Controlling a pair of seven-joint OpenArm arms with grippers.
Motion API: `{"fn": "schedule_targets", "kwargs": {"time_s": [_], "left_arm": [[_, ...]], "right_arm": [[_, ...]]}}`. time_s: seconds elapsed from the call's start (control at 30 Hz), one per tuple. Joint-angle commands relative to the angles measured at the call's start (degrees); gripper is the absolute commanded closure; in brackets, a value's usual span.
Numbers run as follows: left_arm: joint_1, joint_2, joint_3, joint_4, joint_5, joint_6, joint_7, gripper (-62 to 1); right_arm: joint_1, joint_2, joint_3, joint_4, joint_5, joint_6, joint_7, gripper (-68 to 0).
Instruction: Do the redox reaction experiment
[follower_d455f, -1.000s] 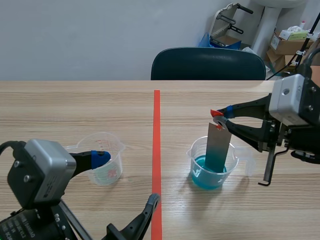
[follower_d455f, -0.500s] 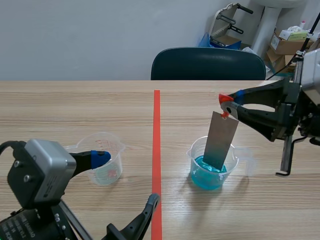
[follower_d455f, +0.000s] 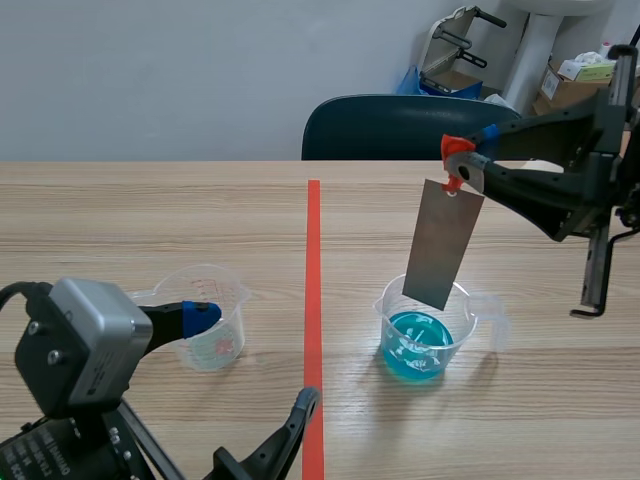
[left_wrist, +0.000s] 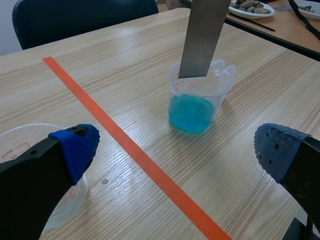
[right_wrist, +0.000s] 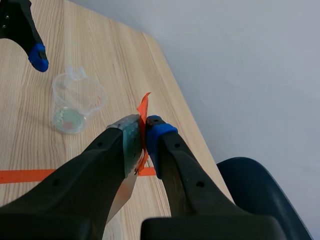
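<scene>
A grey metal strip with an orange tab at its top hangs tilted from my right gripper, which is shut on the tab. Its lower end is level with the rim of a clear beaker of blue liquid, out of the liquid. The left wrist view shows the strip over that beaker. In the right wrist view the fingers pinch the tab. My left gripper stands open low at the near left, beside a clear beaker.
An orange tape line runs down the table's middle between the two beakers. A dark chair stands behind the far edge. Boxes and clutter sit at the back right.
My right gripper has risen and drawn the metal strip up out of the blue liquid. The left arm has stayed put.
</scene>
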Motion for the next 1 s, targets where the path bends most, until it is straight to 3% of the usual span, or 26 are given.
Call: {"fn": "schedule_targets", "kwargs": {"time_s": [0.0,0.27,0.97], "left_arm": [[0.15,0.44,0.26,0.50,0.04,-0.35,-1.16,-62.3],[0.15,0.44,0.26,0.50,0.04,-0.35,-1.16,-62.3],[0.15,0.44,0.26,0.50,0.04,-0.35,-1.16,-62.3]], "right_arm": [[0.52,1.27,1.01,1.07,1.79,0.39,0.83,-0.8],[0.50,3.39,2.34,3.72,4.26,0.39,-2.40,-0.8],[0.50,11.61,2.34,12.90,21.99,0.39,-16.59,-0.8]]}}
